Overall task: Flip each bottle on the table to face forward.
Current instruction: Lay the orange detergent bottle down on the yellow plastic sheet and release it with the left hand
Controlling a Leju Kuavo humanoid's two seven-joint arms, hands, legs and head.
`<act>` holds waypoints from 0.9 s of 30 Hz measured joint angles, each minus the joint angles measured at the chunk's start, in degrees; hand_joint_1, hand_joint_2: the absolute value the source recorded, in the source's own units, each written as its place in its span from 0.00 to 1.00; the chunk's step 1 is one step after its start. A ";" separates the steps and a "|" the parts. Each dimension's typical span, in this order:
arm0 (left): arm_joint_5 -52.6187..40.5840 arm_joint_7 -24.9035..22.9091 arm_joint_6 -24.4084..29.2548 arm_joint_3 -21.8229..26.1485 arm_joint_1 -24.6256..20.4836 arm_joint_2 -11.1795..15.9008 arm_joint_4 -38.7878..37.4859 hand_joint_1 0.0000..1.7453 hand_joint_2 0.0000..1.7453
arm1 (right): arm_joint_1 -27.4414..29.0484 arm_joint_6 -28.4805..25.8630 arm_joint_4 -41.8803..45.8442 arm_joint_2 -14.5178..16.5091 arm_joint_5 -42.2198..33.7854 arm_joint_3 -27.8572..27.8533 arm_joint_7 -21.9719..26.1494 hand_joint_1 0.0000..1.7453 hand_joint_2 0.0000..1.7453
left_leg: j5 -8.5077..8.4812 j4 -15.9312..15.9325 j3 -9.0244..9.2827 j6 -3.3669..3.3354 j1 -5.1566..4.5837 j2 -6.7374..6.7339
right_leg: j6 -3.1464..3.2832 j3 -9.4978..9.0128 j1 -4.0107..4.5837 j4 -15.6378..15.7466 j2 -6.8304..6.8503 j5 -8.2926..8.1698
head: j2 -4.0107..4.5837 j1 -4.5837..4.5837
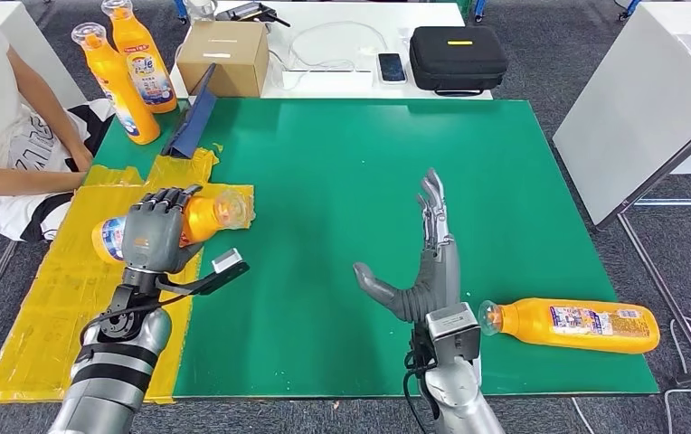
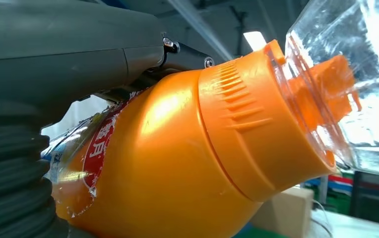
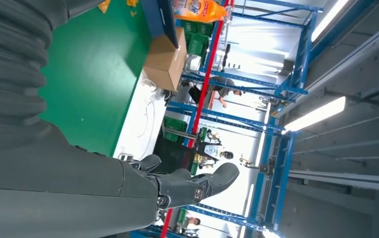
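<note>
Orange bottle (image 1: 199, 220) is held on its side above the yellow sheet (image 1: 61, 298) at the tabletop's (image 1: 342, 199) left edge, clear cap (image 1: 231, 207) pointing right, and the left hand (image 1: 154, 235) is draped over it, fingers wrapped round the body. The left wrist view shows the label partly under the palm. Looks like the lift stage of the flip; next comes a carry and roll to bring the label forward. Right hand (image 1: 423, 262) hovers open, fingers straight, thumb out, holding nothing. Second bottle (image 1: 570, 325) lies near the front right edge, waiting its turn.
</note>
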State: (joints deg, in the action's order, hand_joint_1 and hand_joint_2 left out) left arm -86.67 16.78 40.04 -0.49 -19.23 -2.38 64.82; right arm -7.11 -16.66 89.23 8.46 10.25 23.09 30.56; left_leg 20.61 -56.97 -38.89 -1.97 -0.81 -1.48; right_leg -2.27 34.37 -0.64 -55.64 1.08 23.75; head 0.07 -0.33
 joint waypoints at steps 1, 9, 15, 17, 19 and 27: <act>-0.35 0.48 0.00 -0.23 0.04 0.13 -0.36 1.00 1.00 | -0.21 0.03 0.02 -0.16 -0.01 0.09 0.01 0.00 1.00 | 0.00 0.00 0.00 0.00 0.00 0.00 | 0.00 0.00 0.00 0.00 0.00 0.00 | 0.00 0.00; -1.39 -2.68 0.00 -4.45 -2.57 0.61 -9.10 1.00 1.00 | -3.84 0.92 -1.55 -0.46 -0.09 1.86 0.28 0.00 1.00 | -0.02 0.00 0.00 -0.01 0.00 0.01 | -0.01 -0.01 -0.01 0.00 0.00 -0.01 | 0.00 0.00; -1.23 -5.59 0.02 -8.34 -4.36 1.32 -14.66 1.00 1.00 | -5.26 1.44 -3.50 -0.45 0.37 2.51 0.11 0.00 1.00 | -0.03 0.00 0.00 -0.01 0.00 0.02 | -0.02 -0.02 0.00 0.00 0.00 -0.02 | 0.00 0.00; -1.52 -5.84 0.03 -8.41 -5.45 1.35 -17.33 1.00 1.00 | -5.69 1.44 -4.07 -0.42 0.51 2.79 0.10 0.00 1.00 | -0.02 0.00 -0.01 0.00 -0.01 0.01 | -0.01 -0.02 0.00 0.00 0.00 -0.02 | 0.00 0.00; -0.20 -6.60 0.07 -9.02 -6.77 1.44 -20.24 1.00 1.00 | -6.10 1.52 -4.57 -0.39 0.69 3.10 0.03 0.00 1.00 | -0.02 0.00 -0.01 0.00 0.00 0.02 | -0.01 -0.03 0.00 0.00 0.00 -0.02 | -0.01 0.00; 2.50 -7.30 0.15 -10.48 -9.77 1.61 -28.38 0.00 1.00 | -6.65 2.04 -5.93 -0.28 1.01 3.70 -0.16 0.00 1.00 | -0.02 0.00 0.00 0.00 0.00 -0.01 | -0.01 -0.04 0.00 -0.01 0.00 -0.02 | 0.00 0.01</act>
State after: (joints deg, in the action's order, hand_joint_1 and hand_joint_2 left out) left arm -84.17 9.49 40.19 -10.97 -29.00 -0.77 36.44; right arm -13.76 -14.62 83.30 8.18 11.26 26.79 30.40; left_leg 20.59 -56.97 -38.89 -1.97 -0.81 -1.49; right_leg -2.28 34.33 -0.64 -55.65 1.08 23.73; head 0.07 -0.33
